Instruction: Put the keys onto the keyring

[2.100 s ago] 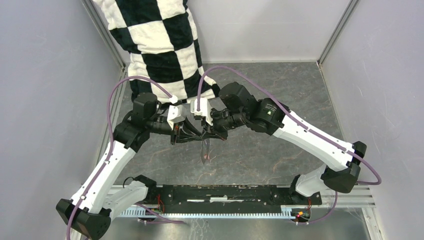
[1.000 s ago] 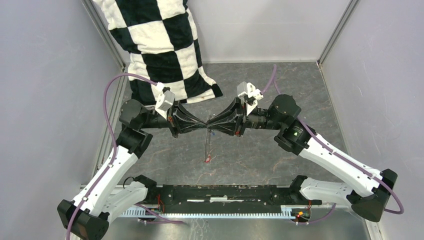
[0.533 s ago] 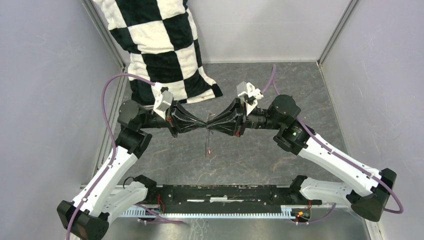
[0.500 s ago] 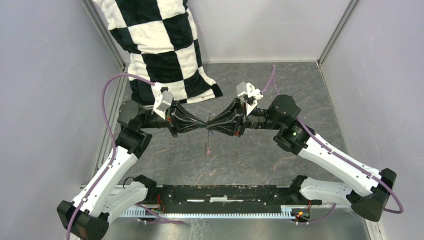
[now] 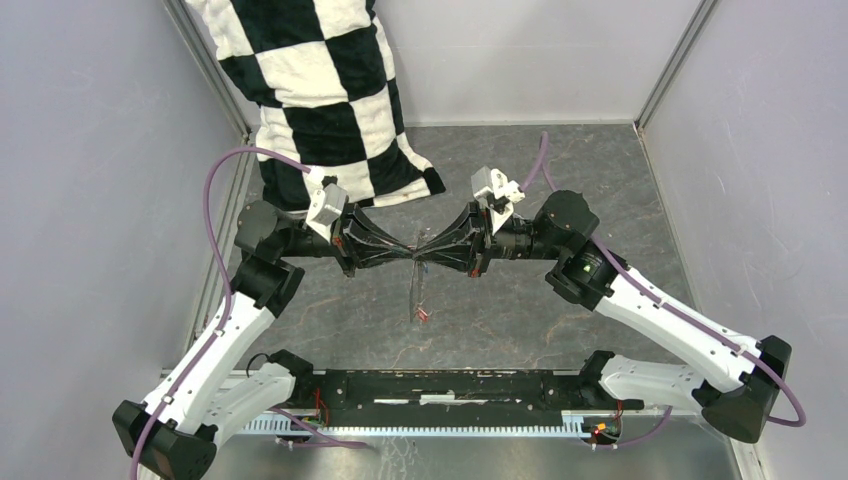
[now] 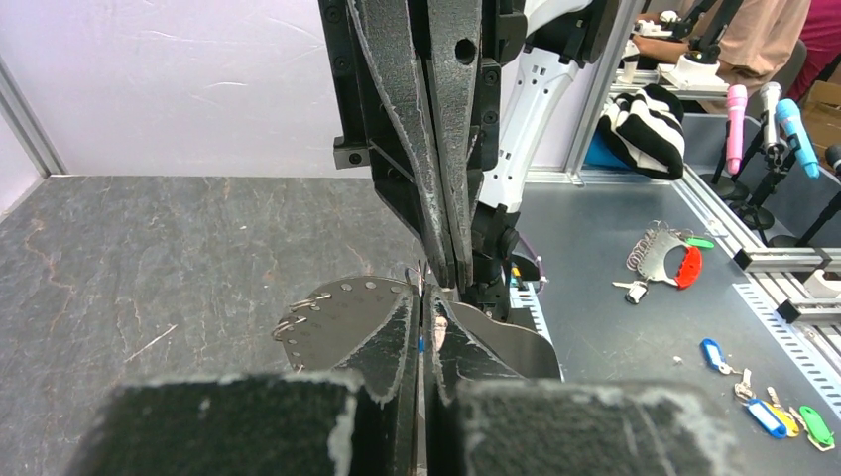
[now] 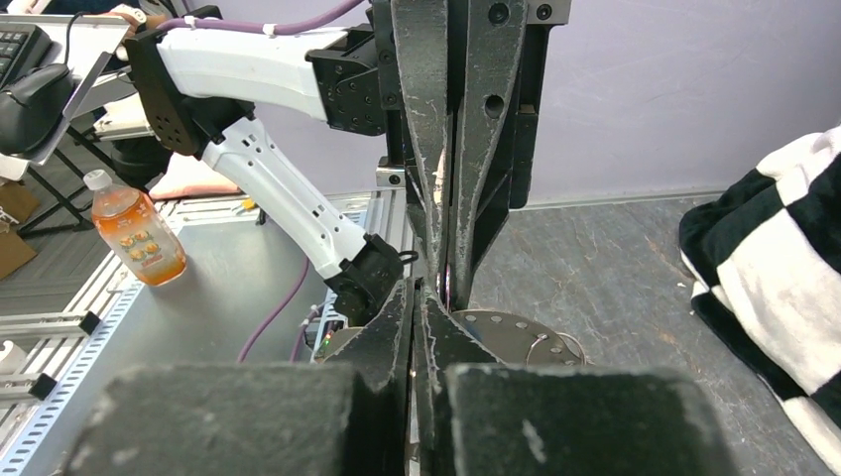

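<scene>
The left gripper [image 6: 423, 300], closed at 6 o'clock, meets tip to tip the closed right gripper [image 6: 443, 276] reaching in from 12. Coloured key tags [image 6: 712, 353] lie at 4 o'clock.

Edge-on keyring [image 5: 414, 290], red key [image 5: 422, 315] below

**Place:** robotics laboratory, enclosed bench cell.

**Landmark:** grey stone-patterned table [image 5: 520, 300].

- On its near edge: a black mounting rail [image 5: 450, 385] carries a white-and-black left arm [image 5: 215, 345] and right arm [image 5: 670, 305]. Purple cables [image 5: 225, 175] loop above them.
- Around it: plain lilac panels [image 5: 90, 200] set in aluminium posts [image 5: 665, 75].
- At its far left corner: a black-and-white checked cloth [image 5: 320, 80], draped down.
- Beyond its near edge, from the left wrist: a metal bench [image 6: 615, 327] strewn with coloured key tags [image 6: 714, 354].
- Beyond its near edge, from the right wrist: an orange drink bottle [image 7: 134, 233], a keyboard [image 7: 20, 45] and a mouse [image 7: 35, 94].
</scene>
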Controlling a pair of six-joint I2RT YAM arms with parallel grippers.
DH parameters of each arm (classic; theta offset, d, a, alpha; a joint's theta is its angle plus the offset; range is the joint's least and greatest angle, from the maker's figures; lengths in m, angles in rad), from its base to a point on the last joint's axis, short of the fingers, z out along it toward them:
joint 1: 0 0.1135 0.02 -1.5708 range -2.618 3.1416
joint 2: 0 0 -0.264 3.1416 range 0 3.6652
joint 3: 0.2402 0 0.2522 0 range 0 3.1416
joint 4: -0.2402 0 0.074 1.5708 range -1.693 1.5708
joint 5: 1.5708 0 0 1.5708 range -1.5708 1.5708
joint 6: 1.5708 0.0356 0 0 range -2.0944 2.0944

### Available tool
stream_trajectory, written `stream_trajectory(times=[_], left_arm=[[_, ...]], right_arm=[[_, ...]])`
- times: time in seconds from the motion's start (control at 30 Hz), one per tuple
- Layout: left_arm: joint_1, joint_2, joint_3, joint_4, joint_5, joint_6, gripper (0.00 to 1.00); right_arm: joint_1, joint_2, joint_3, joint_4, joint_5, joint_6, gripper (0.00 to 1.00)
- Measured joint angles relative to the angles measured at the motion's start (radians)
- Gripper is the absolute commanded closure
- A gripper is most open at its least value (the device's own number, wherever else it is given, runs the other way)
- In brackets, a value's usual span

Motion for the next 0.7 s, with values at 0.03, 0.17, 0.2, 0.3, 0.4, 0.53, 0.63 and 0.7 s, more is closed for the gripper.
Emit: stream_trajectory(times=[0.03,0.17,0.2,0.3,0.4,0.53,0.63,0.7], left_arm=[[-0.001,0.000,0.000,0.000,0.002,0.000,0.98],[-0.002,0.000,0.001,-0.005,0.009,0.001,0.95],[-0.002,0.000,0.001,-0.010,0.009,0.001,0.94],[-0.003,0.002,0.004,-0.048,0.021,0.010,0.98],[-0.002,0.004,0.004,-0.084,0.029,0.025,0.98],[0.001,0.004,0.004,-0.093,0.026,0.037,0.98],[0.000,0.004,0.005,-0.092,0.033,0.037,0.98],[-0.002,0.004,0.005,-0.092,0.038,0.037,0.98]], right_arm=[[0.000,0.000,0.000,0.002,-0.003,0.001,1.00],[-0.001,0.000,0.000,0.008,-0.005,0.004,1.00],[-0.002,0.000,0.000,0.005,-0.005,0.004,1.00],[-0.002,0.002,0.005,-0.039,-0.004,-0.003,1.00],[-0.002,0.002,0.011,-0.081,0.003,-0.013,0.70],[0.001,-0.006,0.012,-0.099,0.000,-0.032,0.67],[0.001,-0.022,0.012,-0.101,-0.001,-0.049,0.69],[0.001,-0.032,0.012,-0.100,-0.002,-0.063,0.69]])
